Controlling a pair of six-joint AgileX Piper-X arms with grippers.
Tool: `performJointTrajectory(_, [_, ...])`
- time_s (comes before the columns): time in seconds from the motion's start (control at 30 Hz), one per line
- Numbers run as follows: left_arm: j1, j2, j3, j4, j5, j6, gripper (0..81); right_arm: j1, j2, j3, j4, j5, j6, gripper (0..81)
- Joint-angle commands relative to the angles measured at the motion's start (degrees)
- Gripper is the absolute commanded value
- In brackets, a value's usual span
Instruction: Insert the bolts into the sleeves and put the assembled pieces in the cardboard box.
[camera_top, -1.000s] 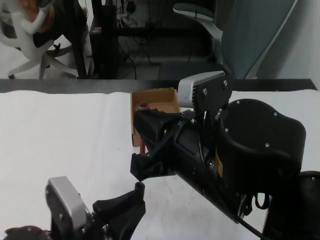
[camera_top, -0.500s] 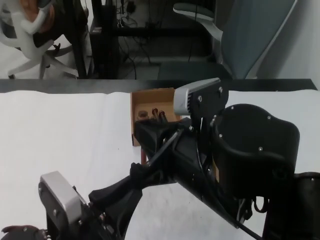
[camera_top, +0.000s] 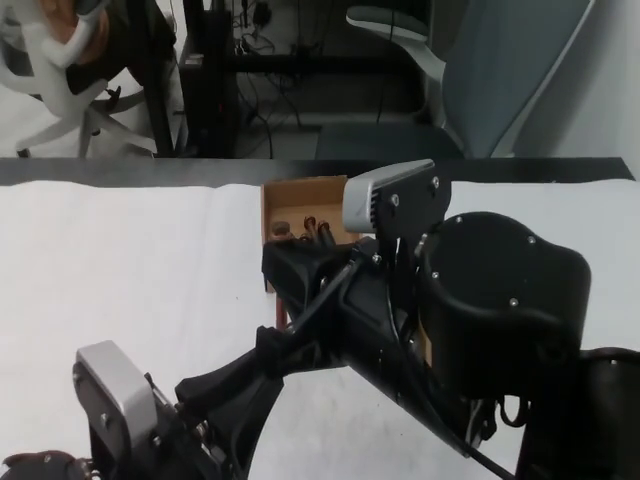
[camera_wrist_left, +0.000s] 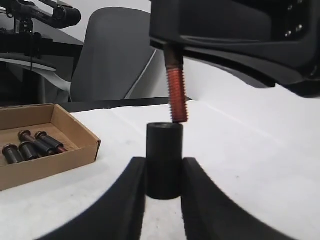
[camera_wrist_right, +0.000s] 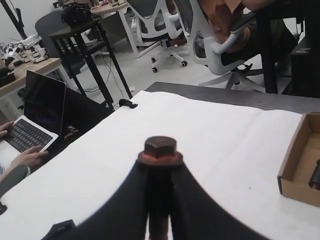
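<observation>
The left hand is clamped on a black sleeve, one finger pressing each side. It holds the sleeve upright with the open end up. The right hand grips a bolt by the shank just under its hexagonal head. The head pokes out above the fingers, and the reddish threaded end hangs below them. In the left wrist view the bolt stands nearly vertical, directly over the sleeve. Its tip is at the rim of the sleeve's mouth, a little off centre, and I cannot tell whether it has gone in.

In the high view both hands meet on the near side of the cardboard box, close to it but outside it. The box lies open on the white-covered desk, beyond the hands. Several assembled pieces lie on their sides in it, side by side against one wall. The sleeve and bolt are apart from the box and touch none of its walls.
</observation>
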Motion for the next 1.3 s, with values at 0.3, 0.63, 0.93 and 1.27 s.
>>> performJointTrajectory(0.3, [-0.19,0.01,-0.74,-1.46,0.27,-0.07,1.8,0.15,0.17,-0.12,-3.22,-0.4,0.35,0.6])
performJointTrajectory(0.63, [-0.19,0.01,-0.74,-1.11,1.14,-0.75,1.8,0.15,0.17,-0.62,-5.15,-2.83,-0.66,0.6])
performJointTrajectory(0.93, [-0.19,0.01,-0.74,-2.01,1.14,-0.75,1.8,0.15,0.94,-0.44,-2.6,-2.83,-0.66,0.6])
performJointTrajectory(1.27, [-0.19,0.01,-0.74,-4.49,0.97,-0.75,1.8,0.15,3.68,-0.44,-4.41,-4.56,-0.71,0.6])
